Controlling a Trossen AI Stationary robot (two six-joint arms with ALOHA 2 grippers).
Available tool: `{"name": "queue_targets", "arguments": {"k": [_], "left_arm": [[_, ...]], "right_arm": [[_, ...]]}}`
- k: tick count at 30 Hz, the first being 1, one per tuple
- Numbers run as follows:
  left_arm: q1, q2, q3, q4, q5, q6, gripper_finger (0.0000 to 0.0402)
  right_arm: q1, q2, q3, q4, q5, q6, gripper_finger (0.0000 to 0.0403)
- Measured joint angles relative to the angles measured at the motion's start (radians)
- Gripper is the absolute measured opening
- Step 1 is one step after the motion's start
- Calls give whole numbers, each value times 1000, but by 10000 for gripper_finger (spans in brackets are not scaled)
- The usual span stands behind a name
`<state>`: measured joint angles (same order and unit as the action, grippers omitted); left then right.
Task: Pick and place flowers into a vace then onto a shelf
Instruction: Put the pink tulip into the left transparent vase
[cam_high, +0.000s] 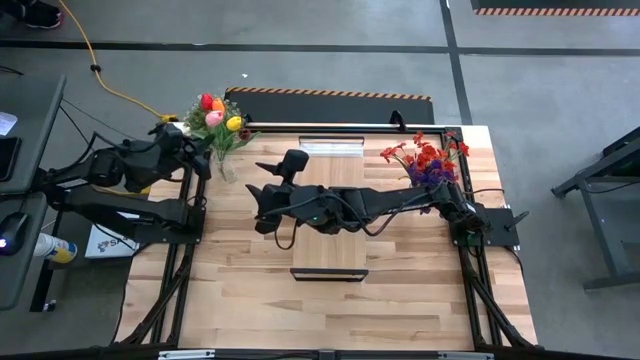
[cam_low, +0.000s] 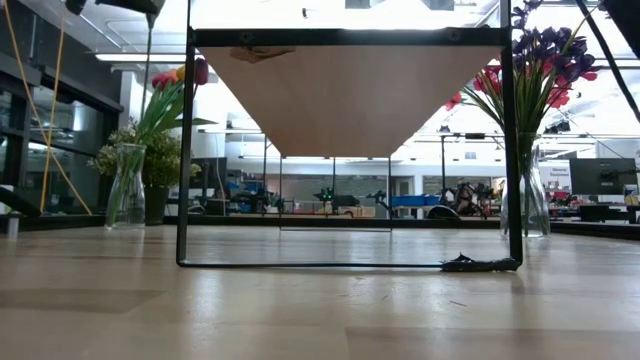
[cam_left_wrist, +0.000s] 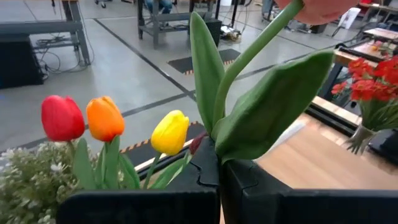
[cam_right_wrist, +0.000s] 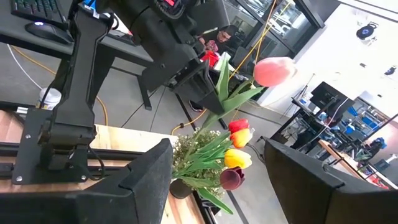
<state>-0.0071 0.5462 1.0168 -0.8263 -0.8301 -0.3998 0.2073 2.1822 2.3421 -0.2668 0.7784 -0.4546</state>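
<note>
My left gripper (cam_left_wrist: 219, 180) is shut on a pink tulip (cam_right_wrist: 273, 71) at the table's far left corner. It holds it above a glass vase (cam_low: 125, 190) of red, orange and yellow tulips (cam_left_wrist: 106, 118). The pink head (cam_high: 214, 118) sits over that bunch. My right gripper (cam_high: 262, 192) hangs open and holds nothing over the table just left of the wooden shelf (cam_high: 330, 250), pointing toward the left arm. A second vase (cam_low: 525, 200) with red and purple flowers (cam_high: 430, 160) stands on the table at the far right. My left gripper pinches the pink tulip's stem (cam_left_wrist: 219, 121) between its two fingers, just where the two green leaves branch off. The fingers come nearly level from the table's left and lie across the stem. The head tilts up beyond them; the lower stem (cam_low: 148, 60) runs down toward the vase.
The shelf stands raised on a black frame (cam_low: 185, 150) in the middle of the table. A pale-green bushy plant (cam_left_wrist: 31, 174) stands in a dark pot beside the left vase. The right arm's body (cam_high: 340, 205) stretches across the shelf.
</note>
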Motion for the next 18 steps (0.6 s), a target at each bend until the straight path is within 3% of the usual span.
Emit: {"name": "queue_targets", "arguments": {"k": [13,18], "left_arm": [[0,-7,-3,-64,-39,-50,26],[0,-25,-62,-46,-50,-80,26]], "right_arm": [[0,0,0,1,-2,0,243],[1,0,0,0,-3,0,243]]}}
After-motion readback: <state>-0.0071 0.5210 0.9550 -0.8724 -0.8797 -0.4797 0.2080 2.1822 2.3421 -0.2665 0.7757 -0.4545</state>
